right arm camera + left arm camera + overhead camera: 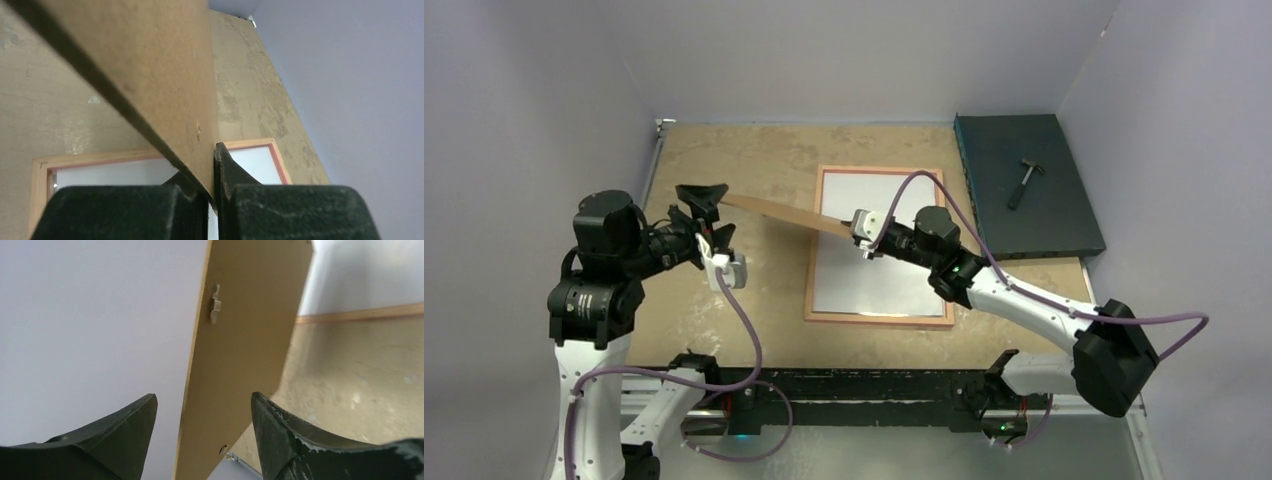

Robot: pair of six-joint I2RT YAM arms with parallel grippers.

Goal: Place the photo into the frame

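Note:
The frame lies flat on the table with its light wood back up. A white sheet, the photo's plain back, fills it. Above it a brown backing board hangs tilted in the air between both arms. My right gripper is shut on the board's right end; in the right wrist view the fingers pinch the board over the frame and photo. My left gripper is open at the board's left end. In the left wrist view the board passes between the spread fingers with gaps on both sides.
A dark flat box sits at the back right with a small hammer on top. Grey walls close in the table on three sides. A metal turn clip is fixed on the board.

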